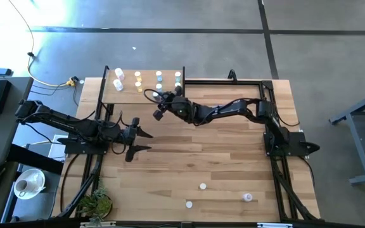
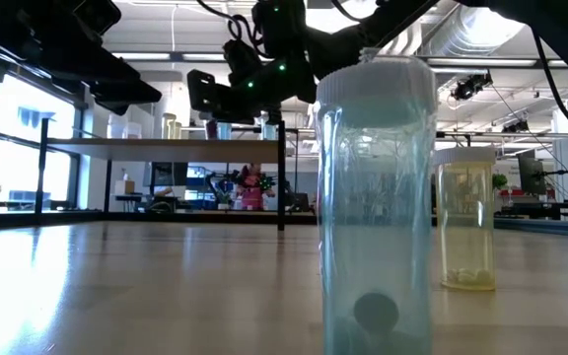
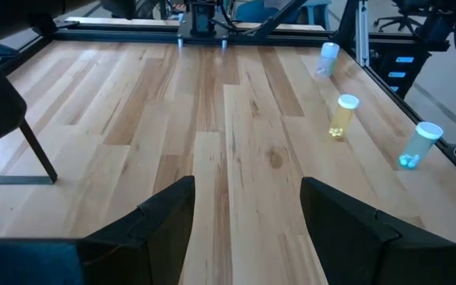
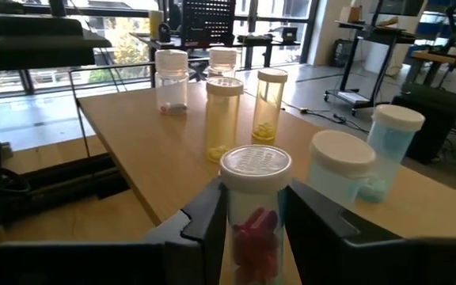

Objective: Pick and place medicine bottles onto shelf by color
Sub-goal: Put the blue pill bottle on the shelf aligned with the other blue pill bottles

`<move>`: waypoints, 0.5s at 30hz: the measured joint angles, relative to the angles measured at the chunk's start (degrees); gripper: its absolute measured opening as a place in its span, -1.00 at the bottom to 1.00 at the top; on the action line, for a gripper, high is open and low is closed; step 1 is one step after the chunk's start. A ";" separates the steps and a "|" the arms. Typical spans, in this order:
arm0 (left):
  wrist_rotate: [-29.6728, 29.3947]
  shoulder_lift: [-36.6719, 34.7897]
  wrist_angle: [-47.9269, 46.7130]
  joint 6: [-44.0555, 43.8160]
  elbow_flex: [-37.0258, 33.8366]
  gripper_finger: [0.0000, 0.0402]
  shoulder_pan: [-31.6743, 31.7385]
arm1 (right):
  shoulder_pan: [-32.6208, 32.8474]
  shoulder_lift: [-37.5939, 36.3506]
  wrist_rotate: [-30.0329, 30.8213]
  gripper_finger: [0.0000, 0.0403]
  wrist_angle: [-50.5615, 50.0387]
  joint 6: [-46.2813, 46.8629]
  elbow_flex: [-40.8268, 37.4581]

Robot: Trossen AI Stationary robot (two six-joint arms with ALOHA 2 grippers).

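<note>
The shelf stands at the table's far left and carries white, yellow and blue medicine bottles upright on its board. My right gripper reaches in over the board's near edge, shut on a clear bottle with red-pink pills. My left gripper waits open over the table's left middle, nothing between its fingers. Three more bottles sit near the table's front edge. My right gripper pinches the pink bottle's body between its two fingers, just under the ribbed white cap. The fingers come in about level from the table's right side. The bottle is upright. Its bottom is below the picture, so I cannot tell whether it stands on the board.
Two pale blue bottles stand close beside the held one, and two yellow and two clear ones farther along the board. Thin black posts rise at the shelf's corners. In the low view a blue bottle and a yellow one stand close by.
</note>
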 joint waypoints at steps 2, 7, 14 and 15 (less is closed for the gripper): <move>0.00 0.00 -0.01 0.00 0.00 0.10 0.00 | 0.00 0.00 0.94 -0.43 -0.28 -0.04 0.00; 0.00 0.00 0.01 0.01 0.00 0.10 0.00 | 0.00 0.00 0.99 -0.35 -0.46 -0.16 -0.13; -0.01 0.00 0.01 0.00 0.00 0.10 0.00 | 0.00 0.00 1.00 -0.31 -0.31 -0.17 -0.13; -0.01 0.00 0.01 0.00 0.00 0.10 0.00 | 0.00 0.00 1.01 -0.30 -0.31 -0.17 -0.13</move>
